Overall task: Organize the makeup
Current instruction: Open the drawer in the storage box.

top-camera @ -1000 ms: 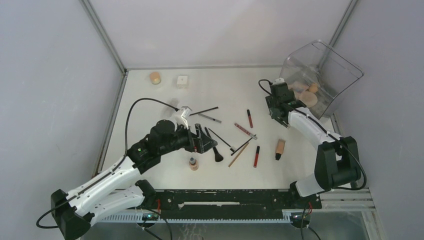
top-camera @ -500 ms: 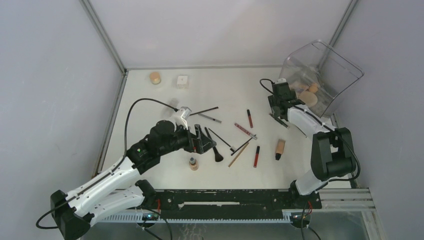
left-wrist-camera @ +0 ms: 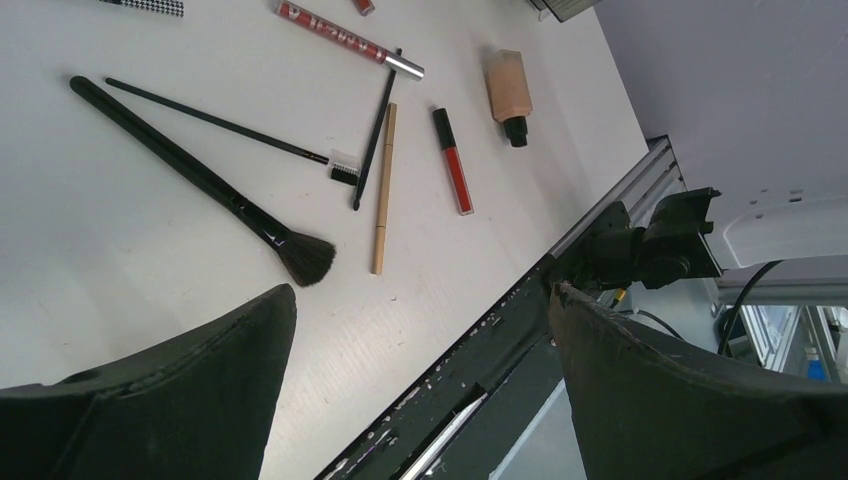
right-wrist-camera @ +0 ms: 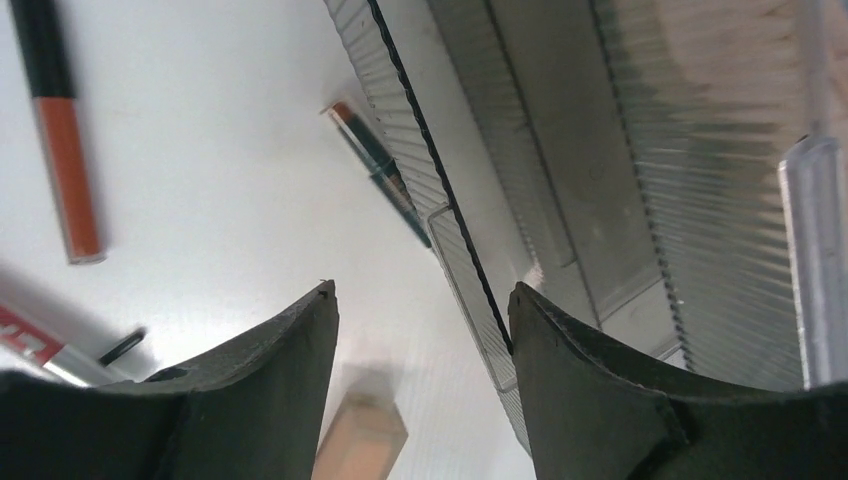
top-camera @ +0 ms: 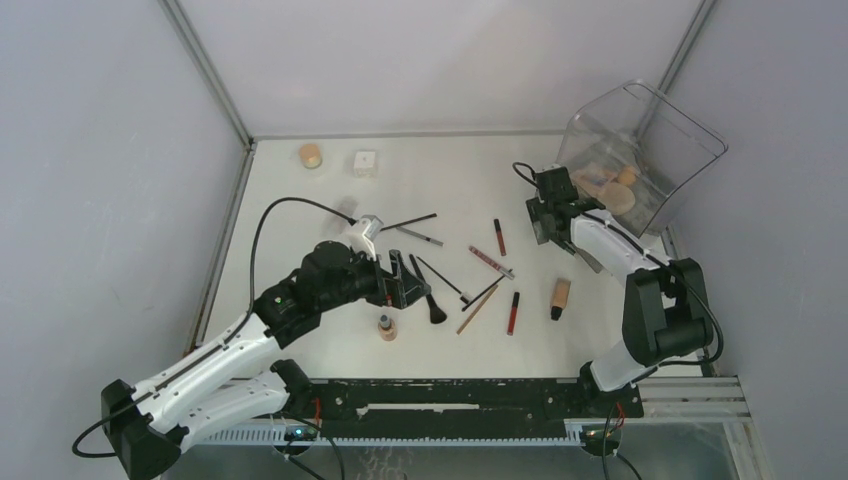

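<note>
Makeup lies scattered mid-table: a black brush [top-camera: 428,290], a tan pencil [top-camera: 477,310], two red lip tubes [top-camera: 513,312] [top-camera: 499,237], a red-and-silver tube [top-camera: 491,262], a tan bottle [top-camera: 560,298] and a small bottle [top-camera: 386,326]. A round beige compact [top-camera: 310,155] and a white cube jar [top-camera: 364,162] sit at the far left. My left gripper [top-camera: 405,280] is open and empty beside the brush [left-wrist-camera: 200,180]. My right gripper [top-camera: 545,225] is open and empty, between the far lip tube and the organizer; the tan bottle [right-wrist-camera: 360,435] shows below its jaws.
The clear smoky organizer box [top-camera: 650,140] stands tilted at the far right with beige compacts [top-camera: 612,192] inside. Its ribbed wall [right-wrist-camera: 600,200] is close to my right fingers, with a dark pencil [right-wrist-camera: 378,170] lying against it. Two thin dark pencils [top-camera: 408,222] lie behind my left gripper.
My right gripper has shifted a little left, away from the organizer's mouth. My left arm and the makeup on the table have not moved.
</note>
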Action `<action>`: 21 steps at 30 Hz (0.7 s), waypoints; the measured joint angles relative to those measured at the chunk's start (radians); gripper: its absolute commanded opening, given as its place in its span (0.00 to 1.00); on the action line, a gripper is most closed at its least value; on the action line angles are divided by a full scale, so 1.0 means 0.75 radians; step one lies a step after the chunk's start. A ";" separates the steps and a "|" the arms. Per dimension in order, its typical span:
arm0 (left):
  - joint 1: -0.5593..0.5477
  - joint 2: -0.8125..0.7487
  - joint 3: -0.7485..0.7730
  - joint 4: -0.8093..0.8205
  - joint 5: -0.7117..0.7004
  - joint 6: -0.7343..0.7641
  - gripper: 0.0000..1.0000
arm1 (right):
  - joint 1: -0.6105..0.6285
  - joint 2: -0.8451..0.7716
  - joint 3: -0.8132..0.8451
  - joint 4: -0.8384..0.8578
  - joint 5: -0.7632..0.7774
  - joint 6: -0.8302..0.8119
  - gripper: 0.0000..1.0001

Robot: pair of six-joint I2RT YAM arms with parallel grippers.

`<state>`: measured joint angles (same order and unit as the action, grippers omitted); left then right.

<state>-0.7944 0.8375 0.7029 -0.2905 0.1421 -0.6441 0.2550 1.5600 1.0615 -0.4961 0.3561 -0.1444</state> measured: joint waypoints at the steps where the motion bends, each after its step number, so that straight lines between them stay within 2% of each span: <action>1: 0.000 0.000 0.000 -0.003 0.000 0.000 1.00 | 0.007 -0.007 0.002 -0.015 -0.013 0.011 0.69; 15: 0.000 -0.015 -0.005 -0.008 -0.008 -0.003 1.00 | 0.084 -0.107 0.002 -0.237 -0.226 0.142 0.66; 21: 0.000 -0.024 -0.005 -0.008 -0.011 -0.003 1.00 | 0.098 -0.229 0.011 -0.316 -0.293 0.161 0.67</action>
<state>-0.7944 0.8192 0.6991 -0.2962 0.1341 -0.6464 0.3283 1.3880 1.0698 -0.7334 0.1360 -0.0238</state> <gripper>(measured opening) 0.998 0.665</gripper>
